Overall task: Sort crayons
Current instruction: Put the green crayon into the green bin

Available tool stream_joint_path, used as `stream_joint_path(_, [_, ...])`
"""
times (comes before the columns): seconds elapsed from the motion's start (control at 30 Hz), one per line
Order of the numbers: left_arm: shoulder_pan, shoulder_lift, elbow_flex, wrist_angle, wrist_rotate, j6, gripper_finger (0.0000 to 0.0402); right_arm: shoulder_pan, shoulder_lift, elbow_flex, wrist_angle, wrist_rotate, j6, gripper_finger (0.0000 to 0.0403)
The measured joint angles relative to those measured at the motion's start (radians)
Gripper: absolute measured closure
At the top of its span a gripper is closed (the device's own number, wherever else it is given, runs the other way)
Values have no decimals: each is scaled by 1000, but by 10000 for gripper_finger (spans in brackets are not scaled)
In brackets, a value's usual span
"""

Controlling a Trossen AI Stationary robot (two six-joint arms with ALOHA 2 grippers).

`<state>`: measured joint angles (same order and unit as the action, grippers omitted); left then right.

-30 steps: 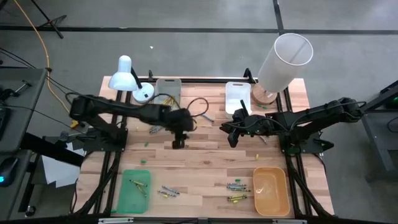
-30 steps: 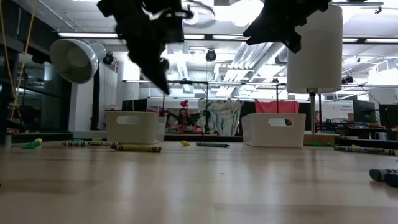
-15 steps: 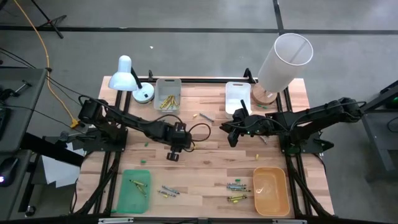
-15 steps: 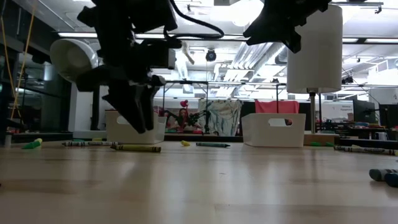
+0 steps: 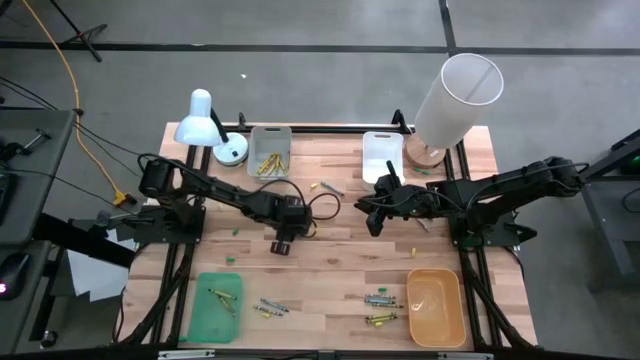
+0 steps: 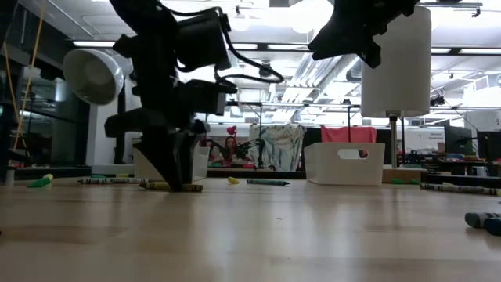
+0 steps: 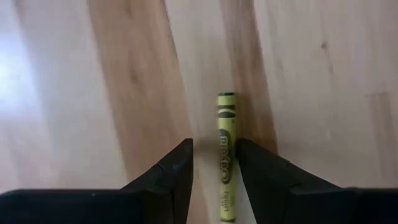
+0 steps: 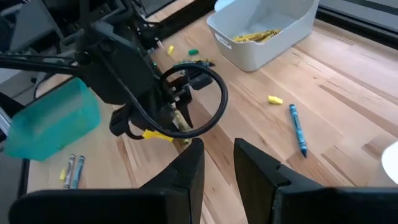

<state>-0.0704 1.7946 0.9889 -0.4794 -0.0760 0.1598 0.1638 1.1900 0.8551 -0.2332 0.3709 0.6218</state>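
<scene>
A yellow-green crayon (image 7: pixel 225 149) lies flat on the wooden table (image 5: pixel 330 265). My left gripper (image 7: pixel 214 171) is down at the tabletop over it and open, pointing steeply down with one finger on either side; the crayon runs along the gap. In the low view its fingertips (image 6: pixel 182 185) reach the table at that crayon (image 6: pixel 168 186). My right gripper (image 5: pixel 372 222) hangs above the table's middle right, its fingers (image 8: pixel 219 163) slightly apart with nothing between them. Other crayons lie in small groups (image 5: pixel 270 307) (image 5: pixel 380 298) near the front edge. My left gripper stands astride the crayon's middle from above. The crayon lies close against the inner side of one finger (image 7: pixel 249 171) and clear of the other. I cannot tell whether that finger touches it. The crayon rests on the table.
A white bin (image 5: pixel 270 160) with yellow crayons and a second white bin (image 5: pixel 382 155) stand at the back. A green tray (image 5: pixel 217 305) and an orange tray (image 5: pixel 435 305) sit at the front. A lamp (image 5: pixel 205 125) and a white cylinder (image 5: pixel 455 100) are at the far corners. A blue crayon (image 8: pixel 297 129) lies loose.
My left gripper has come down from well above the table to the tabletop, shifting a little toward the near edge and rolling at the wrist, and now stands over the yellow-green crayon.
</scene>
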Motion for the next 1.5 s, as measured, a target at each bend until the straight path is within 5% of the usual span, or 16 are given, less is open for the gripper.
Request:
stream_joint_path(0.2, [-8,34,4,-18,19,1,288,0,0,0,-11,-1,7,323])
stream_joint_path(0.4, [-6,31,5,-66,36,-32,381,0,0,0,-13,-5,7,323])
stream_joint_path(0.53, [-1,9,5,-83,45,-77,393,0,0,0,-13,-6,7,323])
stream_joint_path(0.83, [-9,-265,-1,-110,35,-155,401,0,0,0,82,-25,-50,323])
stream_joint_path(1.13, [-114,-574,0,114,-105,-297,401,0,0,0,159,-52,-106,323])
stream_joint_path(1.3, [-179,-598,-16,245,-280,-317,401,0,0,0,210,-89,-144,323])
stream_joint_path(1.5, [-186,-597,-113,499,-294,-361,401,0,0,0,270,-113,-181,323])
